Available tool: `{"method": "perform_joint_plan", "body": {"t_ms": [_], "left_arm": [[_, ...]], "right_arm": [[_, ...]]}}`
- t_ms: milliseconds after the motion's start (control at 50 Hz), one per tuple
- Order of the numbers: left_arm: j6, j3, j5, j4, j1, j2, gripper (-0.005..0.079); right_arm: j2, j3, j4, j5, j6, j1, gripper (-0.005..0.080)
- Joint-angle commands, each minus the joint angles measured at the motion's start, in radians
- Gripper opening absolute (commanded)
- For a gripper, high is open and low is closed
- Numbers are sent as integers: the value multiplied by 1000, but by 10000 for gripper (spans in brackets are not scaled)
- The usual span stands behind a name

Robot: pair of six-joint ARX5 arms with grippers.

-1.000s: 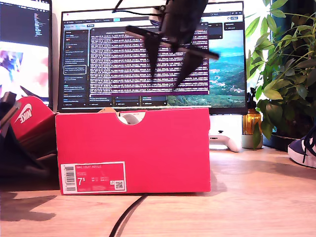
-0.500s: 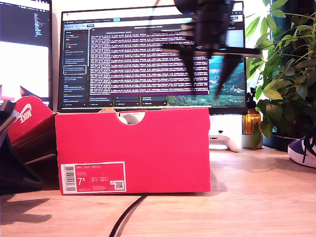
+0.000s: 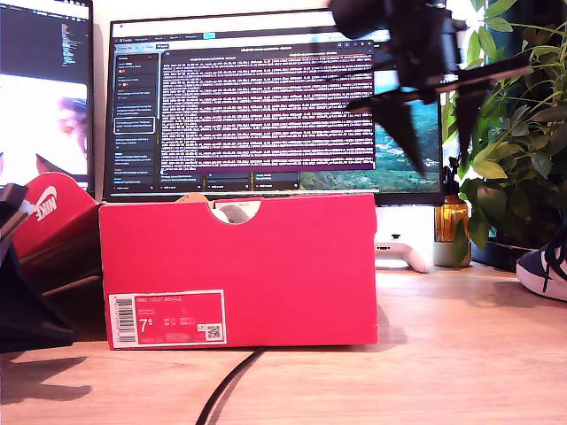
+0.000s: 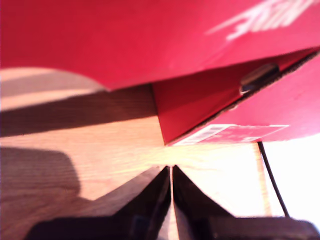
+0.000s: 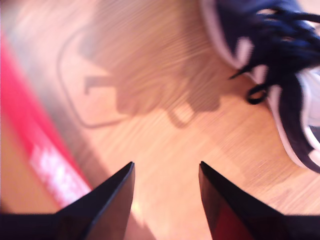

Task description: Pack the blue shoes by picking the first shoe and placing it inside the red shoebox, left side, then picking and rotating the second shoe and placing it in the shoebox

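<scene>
Exterior view: my second gripper (image 3: pixel 434 133) hangs high, empty, jaws spread, between the red shoebox (image 3: pixel 239 270) and a blue shoe (image 3: pixel 545 270) at that view's right edge.
My first gripper (image 4: pixel 171 172), pinched closed on nothing, sits low by the red lid (image 4: pixel 125 35). Risk, as I judge it: loose dark laces (image 5: pixel 270 75) could snag a finger, soft suede may slip, and the stiff cardboard wall could catch the white rubber sole.
</scene>
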Motion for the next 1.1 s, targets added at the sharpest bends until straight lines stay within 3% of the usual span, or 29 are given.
{"method": "perform_joint_plan", "body": {"t_ms": [0, 280, 520, 800, 1080], "left_arm": [[2, 11, 0, 7, -3, 3, -20], [2, 11, 0, 7, -3, 3, -20], [2, 11, 0, 7, -3, 3, -20], [2, 11, 0, 7, -3, 3, -20], [2, 11, 0, 7, -3, 3, -20]], "right_arm": [[-48, -6, -5, 10, 36, -17, 370], [-164, -61, -8, 52, 49, -52, 391], [-304, -221, -8, 52, 143, -84, 599], [-443, -442, -8, 44, 352, -132, 605], [-450, -537, -8, 29, 412, -188, 605]]}}
